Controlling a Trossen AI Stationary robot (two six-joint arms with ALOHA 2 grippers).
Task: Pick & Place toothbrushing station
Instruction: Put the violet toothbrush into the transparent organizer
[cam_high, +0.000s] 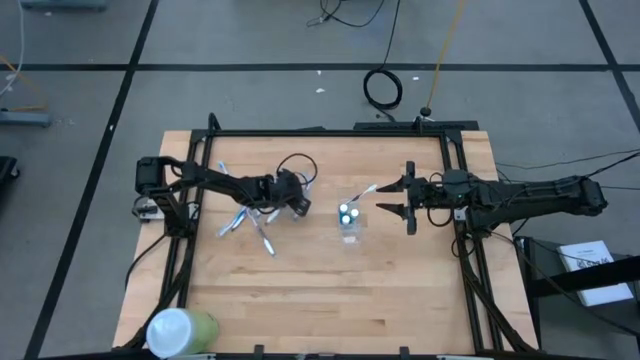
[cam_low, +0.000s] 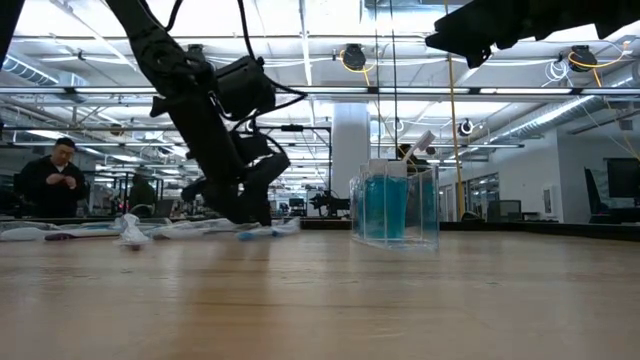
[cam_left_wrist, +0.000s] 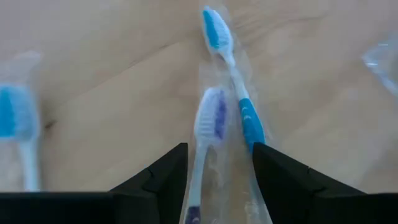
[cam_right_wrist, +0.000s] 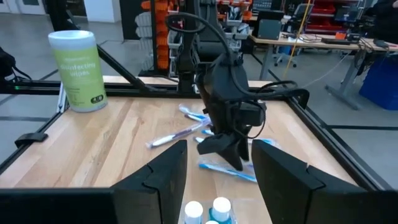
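Note:
A small clear cup stands on the table's middle, holding white-capped tubes and one toothbrush that leans out over its rim; it also shows in the low view. Left of it several wrapped toothbrushes lie flat on the wood. My left gripper is open and low over them. Its fingers stand on either side of a purple-bristled brush and a blue brush. My right gripper is open and empty, raised above the table just right of the cup. My left gripper comes down on the two wrapped brushes from above, its fingers lying on either side of their handles. The blue brush's handle runs right up to one finger. I cannot tell whether the fingers touch it.
A large pale-green cylindrical container stands at the near left corner. More wrapped brushes lie near the left gripper. A black frame borders the table. A person shows in the room behind.

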